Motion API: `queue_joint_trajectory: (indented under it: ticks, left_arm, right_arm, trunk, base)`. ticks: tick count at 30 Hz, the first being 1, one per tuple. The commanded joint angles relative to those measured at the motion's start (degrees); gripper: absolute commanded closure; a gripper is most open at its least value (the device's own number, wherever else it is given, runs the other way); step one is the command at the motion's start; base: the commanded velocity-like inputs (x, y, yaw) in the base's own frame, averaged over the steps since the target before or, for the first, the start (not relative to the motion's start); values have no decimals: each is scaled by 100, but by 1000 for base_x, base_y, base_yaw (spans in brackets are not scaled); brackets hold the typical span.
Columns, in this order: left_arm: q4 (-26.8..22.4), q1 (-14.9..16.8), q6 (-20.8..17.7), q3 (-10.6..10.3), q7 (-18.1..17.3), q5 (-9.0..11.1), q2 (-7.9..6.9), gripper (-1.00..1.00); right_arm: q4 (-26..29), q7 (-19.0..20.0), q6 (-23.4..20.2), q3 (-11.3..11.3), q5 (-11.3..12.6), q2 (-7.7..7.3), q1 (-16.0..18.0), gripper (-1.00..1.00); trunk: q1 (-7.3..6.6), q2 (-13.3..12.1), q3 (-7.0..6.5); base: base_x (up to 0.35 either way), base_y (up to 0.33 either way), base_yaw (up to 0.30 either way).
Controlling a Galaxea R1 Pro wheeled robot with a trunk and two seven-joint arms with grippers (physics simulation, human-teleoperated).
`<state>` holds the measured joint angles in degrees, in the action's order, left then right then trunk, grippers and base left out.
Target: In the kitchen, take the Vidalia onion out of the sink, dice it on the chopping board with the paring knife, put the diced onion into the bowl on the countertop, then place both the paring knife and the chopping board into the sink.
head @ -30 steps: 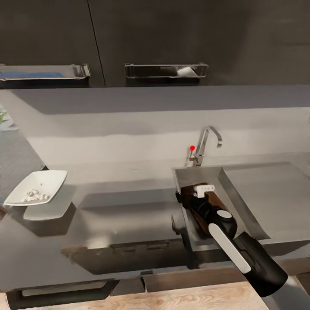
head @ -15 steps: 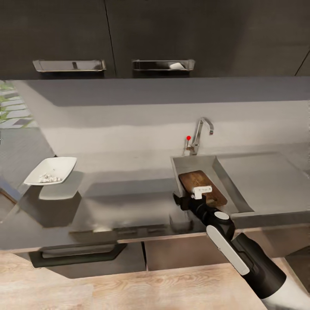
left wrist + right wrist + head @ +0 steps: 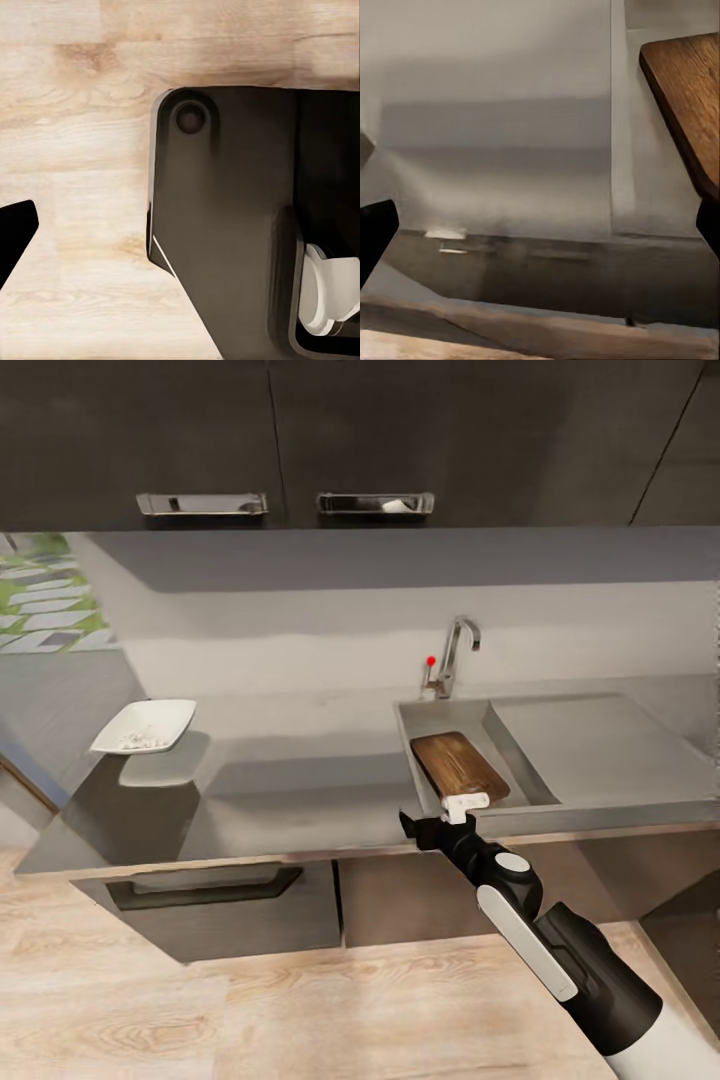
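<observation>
I see the chopping board point(image 3: 459, 766), brown wood with rounded corners and clear grain, lying tilted inside the grey steel sink point(image 3: 443, 715), beside its flat drainboard and below the chrome faucet point(image 3: 452, 650). The white squarish bowl point(image 3: 146, 724) sits far off on the smooth grey countertop point(image 3: 300, 780), holding pale bits. My right gripper point(image 3: 440, 822) hangs at the counter's front edge, just short of the board; its dark fingertips point(image 3: 375, 232) stand wide apart, holding nothing. The left gripper is empty.
</observation>
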<state>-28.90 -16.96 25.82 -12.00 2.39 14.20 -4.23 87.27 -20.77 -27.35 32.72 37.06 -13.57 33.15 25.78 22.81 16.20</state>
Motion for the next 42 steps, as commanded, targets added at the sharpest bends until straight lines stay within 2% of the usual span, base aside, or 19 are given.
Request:
queue_joint_trajectory:
  ticks: [1,24,26,28,29,30,32,33,34,35,36,37,38,39,41,42]
  left_arm:
    - [-10,-1,12,-48,25,56,-8,-100]
    - [-10,0,11,-48,25,56,-8,-100]
    - [-10,-2,11,-48,25,56,-8,-100]
    - [-16,-1,12,-42,25,56,-8,-100]
    - [-18,-1,11,-40,25,56,-8,-100]
    - [-22,0,11,-36,37,59,-22,-100]
    - [-27,0,11,-33,46,63,-34,-100]
    - [-41,0,11,-31,49,64,-40,-100]
    - [-44,0,11,-31,49,64,-40,-100]
    - [-48,0,11,-31,52,65,-41,-100]
    - [-51,0,11,-30,56,65,-45,-100]
    - [-53,0,11,-30,57,65,-47,-100]
    - [-58,0,11,-29,58,65,-49,-100]
    - [-60,0,11,-26,61,65,-50,-100]
    - [-62,0,11,-23,66,65,-51,-100]
    - [-65,0,11,-23,67,67,-56,-100]
  right_arm:
    - [9,-58,-8,15,56,-6,8,-100]
    - [-43,-50,0,20,46,-5,6,-100]
    - [-86,-50,10,72,38,-5,-2,-100]
    - [-289,-50,194,229,32,-12,-12,-100]
    - [-757,-49,554,539,31,-7,-16,-100]
    - [-1714,-51,1388,1238,40,10,-18,-100]
    - [-2705,-57,2546,1825,74,45,-27,-100]
    - [-3717,-67,3593,2336,118,236,-37,-100]
    - [-3975,-69,3811,2436,141,303,-39,-100]
    - [-4515,-65,4180,2586,214,443,-43,-100]
    - [-5375,-17,4579,2721,389,670,-69,-100]
    - [-5660,19,4686,2749,463,761,-87,-100]
    - [-6475,218,5009,2800,687,1053,-137,-100]
    - [-6966,425,5233,2816,817,1223,-161,-100]
    - [-7768,932,5588,2837,986,1463,-218,-100]
    - [-8044,1168,5690,2837,1032,1534,-269,-100]
  trunk:
    - [0,11,10]
    - [0,11,10]
    - [0,11,10]
    - [0,11,10]
    - [0,11,10]
    - [0,11,10]
    - [0,11,10]
    - [0,11,10]
    - [0,11,10]
    - [0,11,10]
    - [0,11,10]
    - [0,11,10]
    - [0,11,10]
    - [0,11,10]
    - [0,11,10]
    - [0,11,10]
  base:
    - [-332,0,0]
    - [-332,0,0]
    - [-331,0,0]
    - [-291,0,0]
    - [-105,0,0]
    - [-34,0,0]
    - [-18,0,0]
    - [-6,0,0]
    - [-5,0,0]
    - [-3,0,0]
    - [-2,0,0]
    - [-1,0,0]
    - [0,0,0]
    - [0,0,0]
    - [0,0,0]
    - [0,0,0]
